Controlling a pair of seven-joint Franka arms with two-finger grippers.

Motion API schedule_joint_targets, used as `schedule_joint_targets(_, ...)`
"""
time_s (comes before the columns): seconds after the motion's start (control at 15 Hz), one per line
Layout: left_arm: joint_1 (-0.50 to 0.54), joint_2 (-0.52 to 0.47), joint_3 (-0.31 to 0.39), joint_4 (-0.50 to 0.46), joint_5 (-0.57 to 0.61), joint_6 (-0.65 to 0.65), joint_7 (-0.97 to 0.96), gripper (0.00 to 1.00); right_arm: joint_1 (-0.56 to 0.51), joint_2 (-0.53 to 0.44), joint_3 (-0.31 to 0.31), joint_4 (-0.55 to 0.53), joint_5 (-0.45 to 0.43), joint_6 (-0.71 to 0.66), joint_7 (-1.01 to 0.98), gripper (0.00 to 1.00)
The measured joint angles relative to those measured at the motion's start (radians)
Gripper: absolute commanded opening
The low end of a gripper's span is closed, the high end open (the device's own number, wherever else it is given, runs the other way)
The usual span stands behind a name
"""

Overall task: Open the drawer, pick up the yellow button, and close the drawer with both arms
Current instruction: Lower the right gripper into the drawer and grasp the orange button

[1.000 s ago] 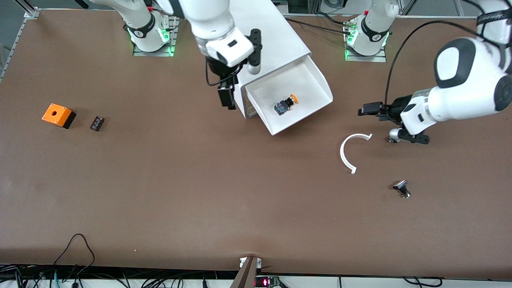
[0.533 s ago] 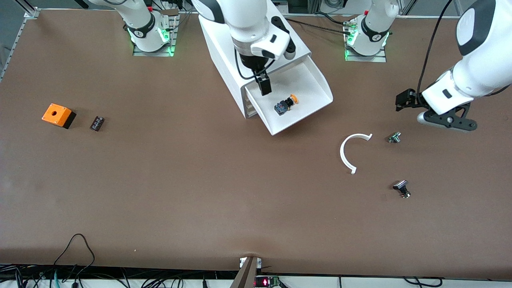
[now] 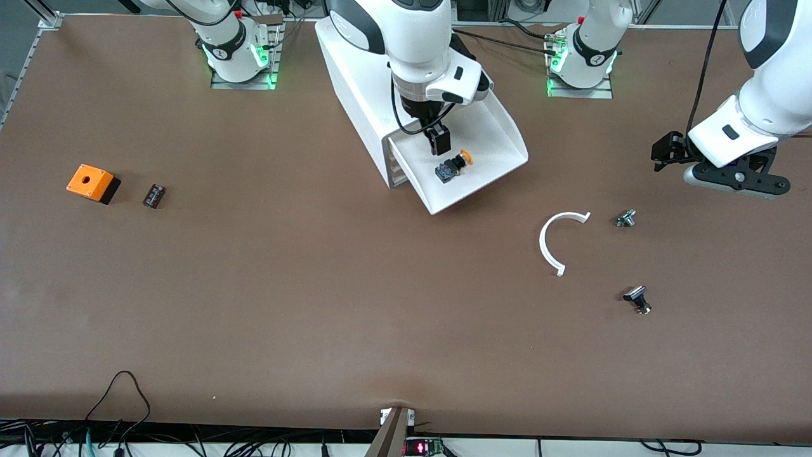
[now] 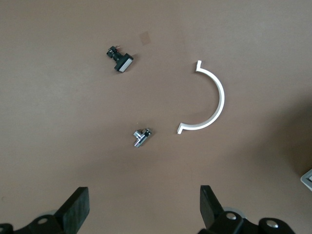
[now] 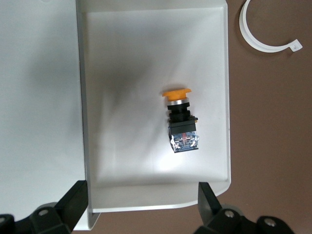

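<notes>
The drawer (image 3: pixel 491 136) stands pulled out of the top of the white cabinet (image 3: pixel 358 70). On its white floor (image 5: pixel 136 73) lies the button (image 3: pixel 453 167), on its side, with an orange cap and a black body (image 5: pixel 181 122). My right gripper (image 3: pixel 438 141) hangs over the drawer close above the button, open, with nothing between its fingers; in the right wrist view the right gripper (image 5: pixel 141 207) sits over the drawer's rim. My left gripper (image 3: pixel 667 152) is open and empty over bare table at the left arm's end, as the left wrist view also shows of the left gripper (image 4: pixel 144 209).
A white C-shaped ring (image 3: pixel 558 240) lies nearer to the front camera than the drawer, with a small silver part (image 3: pixel 625 218) and a black part (image 3: pixel 637 298) beside it. An orange box with a hole (image 3: pixel 92 183) and a small black part (image 3: pixel 153 195) lie toward the right arm's end.
My right gripper swung from beside the cabinet to over the open drawer, above the button. My left gripper drew back from the silver part toward the left arm's end. Both stayed open.
</notes>
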Motion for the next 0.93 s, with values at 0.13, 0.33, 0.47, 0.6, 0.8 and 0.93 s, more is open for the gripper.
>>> schedule_joint_targets(0.13, 0.000, -0.003, 0.001, 0.000, 0.001, -0.001, -0.007, 1.00, 0.001, 0.020, 0.000, 0.002, 0.004, 0.048, -0.002, 1.00)
schedule_joint_targets(0.33, 0.000, -0.003, 0.002, 0.001, 0.001, -0.001, -0.045, 1.00, 0.002, 0.057, 0.001, 0.005, 0.006, 0.121, -0.002, 1.00)
schedule_joint_targets(0.47, 0.000, -0.003, 0.002, 0.001, 0.001, -0.001, -0.100, 1.00, 0.004, 0.078, 0.002, 0.007, 0.006, 0.133, -0.002, 1.00)
schedule_joint_targets(0.6, 0.000, -0.004, 0.002, 0.002, 0.001, 0.001, -0.140, 1.00, 0.005, 0.095, 0.002, 0.008, 0.006, 0.137, -0.002, 1.00)
schedule_joint_targets(0.8, 0.000, -0.004, 0.003, 0.003, 0.001, 0.002, -0.153, 1.00, 0.005, 0.122, 0.002, 0.009, 0.006, 0.164, -0.002, 1.00)
schedule_joint_targets(0.93, 0.000, -0.004, 0.003, 0.003, 0.001, 0.002, -0.157, 1.00, 0.005, 0.141, 0.002, 0.009, 0.006, 0.191, -0.002, 1.00)
